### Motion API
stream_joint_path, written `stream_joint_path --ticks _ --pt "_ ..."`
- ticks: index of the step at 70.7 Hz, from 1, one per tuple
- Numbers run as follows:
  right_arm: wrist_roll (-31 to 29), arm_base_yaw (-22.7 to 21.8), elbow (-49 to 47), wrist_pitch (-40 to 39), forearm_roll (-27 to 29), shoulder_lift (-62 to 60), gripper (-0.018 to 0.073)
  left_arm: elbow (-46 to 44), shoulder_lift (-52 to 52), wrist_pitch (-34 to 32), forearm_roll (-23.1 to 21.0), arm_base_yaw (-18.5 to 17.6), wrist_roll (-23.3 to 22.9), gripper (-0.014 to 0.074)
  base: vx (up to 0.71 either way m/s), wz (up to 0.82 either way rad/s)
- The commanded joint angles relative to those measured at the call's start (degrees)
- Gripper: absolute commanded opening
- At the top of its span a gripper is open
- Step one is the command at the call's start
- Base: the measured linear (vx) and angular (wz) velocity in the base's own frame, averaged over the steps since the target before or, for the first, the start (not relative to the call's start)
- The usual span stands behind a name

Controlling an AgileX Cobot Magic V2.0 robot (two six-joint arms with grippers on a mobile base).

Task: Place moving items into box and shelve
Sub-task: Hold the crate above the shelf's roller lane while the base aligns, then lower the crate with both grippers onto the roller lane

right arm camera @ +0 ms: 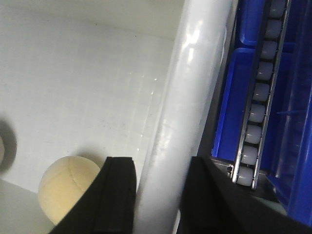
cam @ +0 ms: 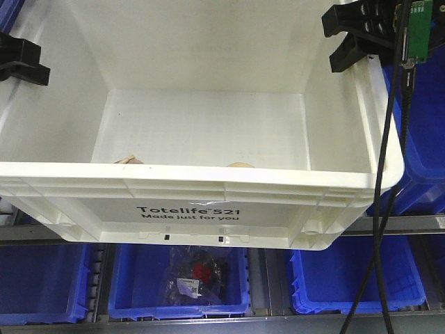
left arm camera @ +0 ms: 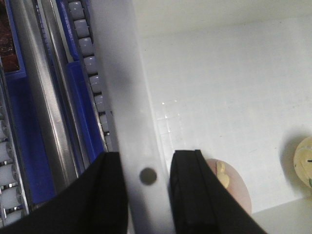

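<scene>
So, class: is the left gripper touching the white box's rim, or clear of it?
Touching. In the left wrist view, the left gripper straddles the box rim, both black fingers pressed against it, no gap.

I see most of the box [cam: 208,132] floor open; two plush toys [cam: 240,165] crowd its near wall, blue bins [cam: 417,139] hem the right.

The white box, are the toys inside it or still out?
Inside. Both toys, pink and yellow, lie on the floor of the white box.

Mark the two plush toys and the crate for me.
greyish-pink plush toy [left arm camera: 233,187], left wrist view, its rounded top
yellow plush toy [right arm camera: 66,187], right wrist view, its middle
white crate [cam: 188,214], front view, printed front wall
</scene>
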Motion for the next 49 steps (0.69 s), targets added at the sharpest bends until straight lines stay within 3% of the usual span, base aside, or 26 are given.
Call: stream_joint_path --ticks 1,49 --pt "-1.9 -0.1 -2.3 -2.0 1.2 -2.9 -0.0012 -2.0 -2.5 -5.8 -2.6 -0.3 0.6 -0.0017 0.0 0.0" --pt "-2.2 -0.1 -2.3 -5.3 3.3 -1.0 -0.0012 -1.7 -0.6 -6.5 -2.1 -0.3 0.7 -0.0017 0.0 0.0"
